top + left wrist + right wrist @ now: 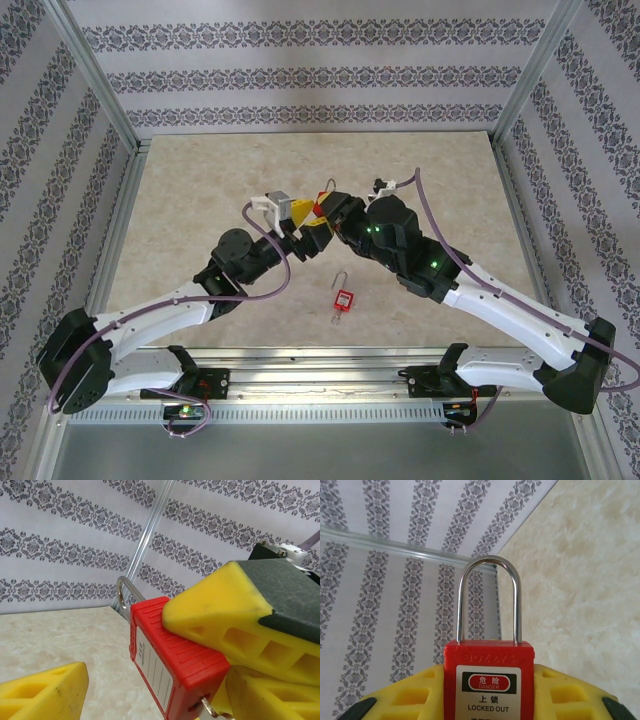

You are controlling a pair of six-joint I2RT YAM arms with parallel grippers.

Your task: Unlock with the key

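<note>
1 padlock point(489, 680) in right jaws | 2nd padlock point(343, 299) on table point(190, 200)

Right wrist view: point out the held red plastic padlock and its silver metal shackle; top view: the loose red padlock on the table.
Held red plastic padlock point(489, 655): right wrist view, red body above label.
Silver metal shackle point(490, 558): right wrist view, top of arch.
Loose red padlock point(344, 299): top view, red body.
</note>
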